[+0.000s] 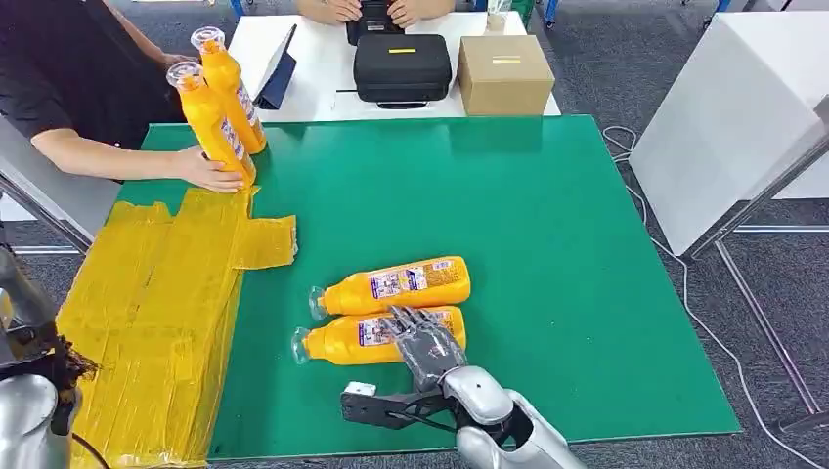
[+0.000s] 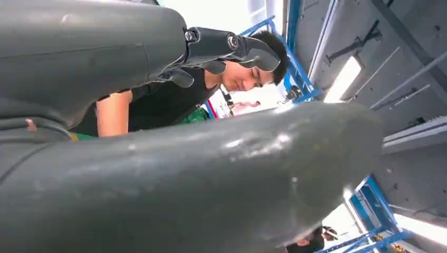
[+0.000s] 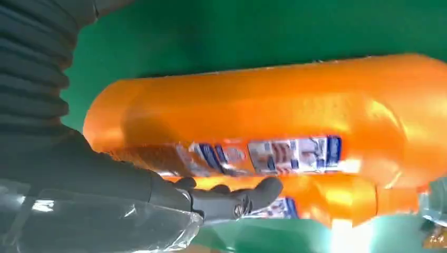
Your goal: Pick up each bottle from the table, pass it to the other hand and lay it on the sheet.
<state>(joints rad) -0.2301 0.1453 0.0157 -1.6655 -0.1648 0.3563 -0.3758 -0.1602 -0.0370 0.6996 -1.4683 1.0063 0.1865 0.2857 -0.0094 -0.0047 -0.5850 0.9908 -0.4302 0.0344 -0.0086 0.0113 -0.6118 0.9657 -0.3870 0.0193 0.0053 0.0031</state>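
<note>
Two orange bottles lie side by side on the green table (image 1: 547,244), caps pointing left. My right hand (image 1: 427,347) rests on top of the near bottle (image 1: 342,344), fingers spread across its label end. In the right wrist view the near bottle (image 3: 263,110) is close up, and my fingertips (image 3: 237,199) reach into the gap before the far bottle (image 3: 327,203). The far bottle (image 1: 396,283) lies untouched. The yellow sheet (image 1: 156,293) covers the table's left side. My left hand (image 2: 105,63) is raised off the table and holds nothing, its fingers (image 2: 248,50) apart.
A person's hand (image 1: 210,174) steadies two more upright orange bottles (image 1: 210,122) at the sheet's far corner. Beyond the green table are a black case (image 1: 402,66), a cardboard box (image 1: 504,73) and a tablet (image 1: 277,70). A white table (image 1: 723,117) stands to the right.
</note>
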